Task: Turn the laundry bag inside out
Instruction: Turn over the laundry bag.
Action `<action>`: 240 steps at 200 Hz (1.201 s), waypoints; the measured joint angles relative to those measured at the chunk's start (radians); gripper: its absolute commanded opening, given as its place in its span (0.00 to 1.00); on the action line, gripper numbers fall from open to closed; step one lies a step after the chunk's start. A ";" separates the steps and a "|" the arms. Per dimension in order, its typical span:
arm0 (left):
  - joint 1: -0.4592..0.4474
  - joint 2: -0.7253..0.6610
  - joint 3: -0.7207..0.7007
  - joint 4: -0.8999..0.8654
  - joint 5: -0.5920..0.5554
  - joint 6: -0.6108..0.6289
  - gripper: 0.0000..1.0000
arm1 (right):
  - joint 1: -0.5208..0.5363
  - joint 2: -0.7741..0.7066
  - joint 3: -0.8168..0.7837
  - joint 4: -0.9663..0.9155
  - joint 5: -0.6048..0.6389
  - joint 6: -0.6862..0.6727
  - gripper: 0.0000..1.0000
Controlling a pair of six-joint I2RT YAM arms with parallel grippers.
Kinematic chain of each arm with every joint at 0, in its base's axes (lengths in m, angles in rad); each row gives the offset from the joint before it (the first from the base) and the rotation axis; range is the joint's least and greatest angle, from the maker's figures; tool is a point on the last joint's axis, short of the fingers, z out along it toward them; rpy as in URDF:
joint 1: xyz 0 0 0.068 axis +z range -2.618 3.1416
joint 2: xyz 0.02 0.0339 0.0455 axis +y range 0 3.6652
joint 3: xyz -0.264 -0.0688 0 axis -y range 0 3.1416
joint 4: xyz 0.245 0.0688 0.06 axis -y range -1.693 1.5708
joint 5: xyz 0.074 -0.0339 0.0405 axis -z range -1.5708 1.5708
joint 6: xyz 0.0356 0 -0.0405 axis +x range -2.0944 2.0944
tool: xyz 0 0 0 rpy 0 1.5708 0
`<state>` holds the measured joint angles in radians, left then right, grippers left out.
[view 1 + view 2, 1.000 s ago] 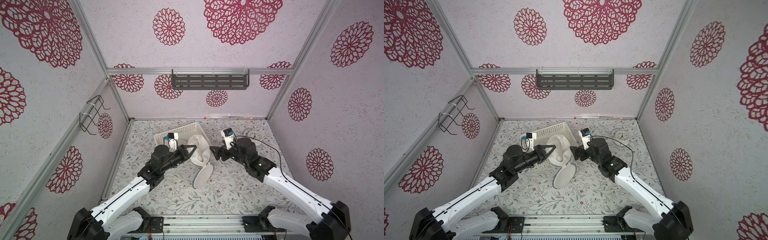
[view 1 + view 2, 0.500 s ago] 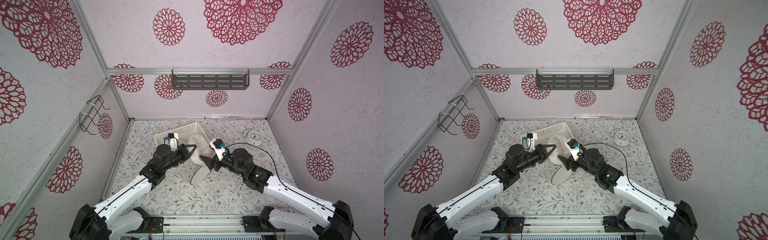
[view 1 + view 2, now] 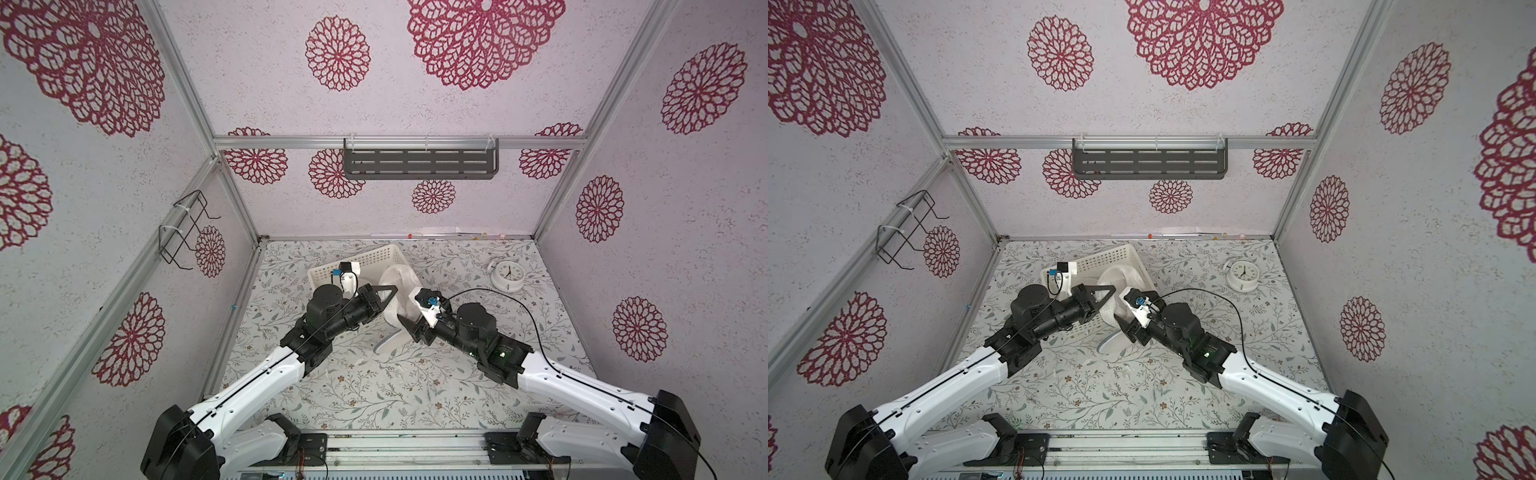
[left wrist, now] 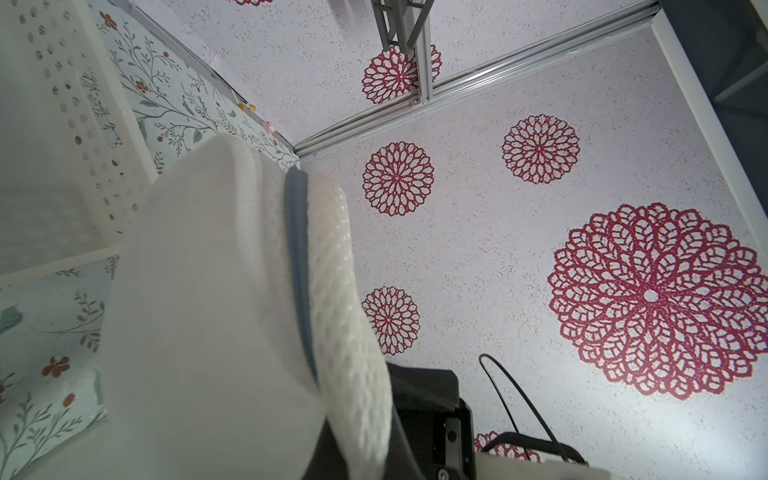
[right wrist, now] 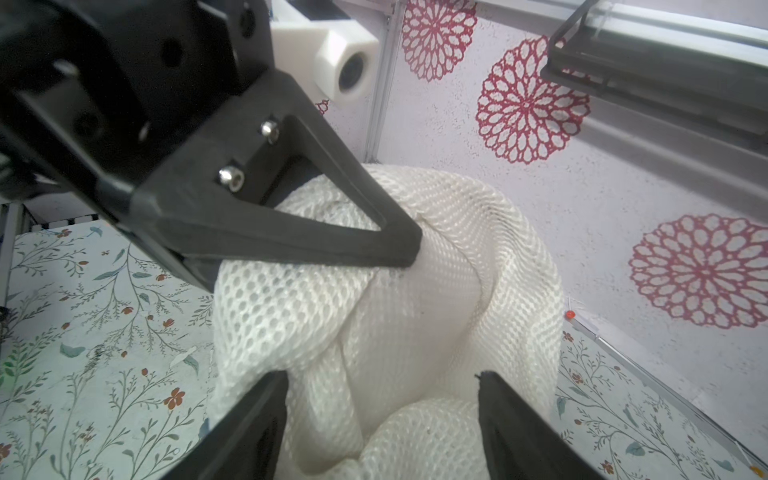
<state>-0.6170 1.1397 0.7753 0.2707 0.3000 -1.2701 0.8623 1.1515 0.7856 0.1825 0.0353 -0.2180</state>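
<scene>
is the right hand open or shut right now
Open: in the right wrist view the right hand has its fingers apart, with laundry bag mesh between them.

You have open table (image 3: 374, 390) near you, between the two arms. The basket (image 3: 361, 259) sits right behind the laundry bag (image 3: 401, 276) and blocks that side. The left gripper (image 3: 393, 290) and right gripper (image 3: 405, 329) crowd the bag. The clock (image 3: 508, 274) stands well apart, at the far right.

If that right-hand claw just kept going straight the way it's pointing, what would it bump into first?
The white mesh laundry bag. It is held by the shut left gripper, directly ahead of the right gripper, whose open fingers stand either side of it. Whether they touch it is unclear.
</scene>
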 measured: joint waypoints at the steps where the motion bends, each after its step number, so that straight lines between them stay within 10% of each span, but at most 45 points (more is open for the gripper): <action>1: 0.000 0.000 0.000 0.000 0.000 0.000 0.00 | 0.000 0.002 0.000 0.002 0.000 0.000 0.75; 106: -0.015 -0.024 -0.054 0.047 -0.072 -0.123 0.00 | 0.054 0.090 -0.048 0.227 0.171 -0.109 0.08; 155: -0.026 -0.127 -0.104 -0.012 -0.144 -0.145 0.72 | 0.056 0.039 -0.077 0.193 0.223 -0.140 0.00; 195: -0.016 -0.368 0.006 -0.447 -0.349 0.176 0.82 | 0.056 -0.129 -0.143 0.093 0.242 -0.209 0.00; 240: -0.015 -0.436 0.082 -0.566 -0.420 0.893 0.83 | 0.050 -0.333 -0.204 -0.084 0.165 -0.325 0.00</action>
<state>-0.6319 0.7033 0.8570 -0.2951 -0.1196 -0.3775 0.9119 0.8181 0.5812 0.0982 0.2005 -0.5430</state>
